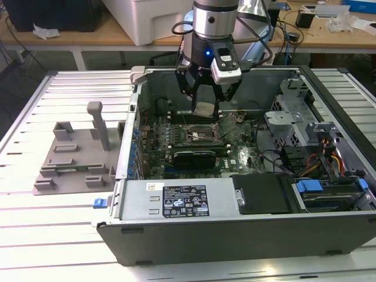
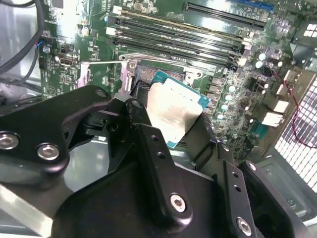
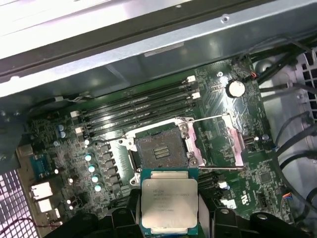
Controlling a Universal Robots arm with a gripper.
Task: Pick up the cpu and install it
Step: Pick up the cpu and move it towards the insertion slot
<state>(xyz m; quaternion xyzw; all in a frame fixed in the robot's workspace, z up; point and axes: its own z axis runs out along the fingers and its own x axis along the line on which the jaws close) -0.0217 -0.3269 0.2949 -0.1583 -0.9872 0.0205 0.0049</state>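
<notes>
The gripper point(image 1: 205, 107) is clenched on the cpu point(image 3: 169, 201), gripping two opposite edges with the silvery top exposed, inside the open computer case point(image 1: 235, 232). The chip hangs above the motherboard point(image 3: 237, 163), near but clear of the open socket point(image 3: 159, 148), whose metal bracket point(image 3: 233, 144) lies swung aside.
</notes>
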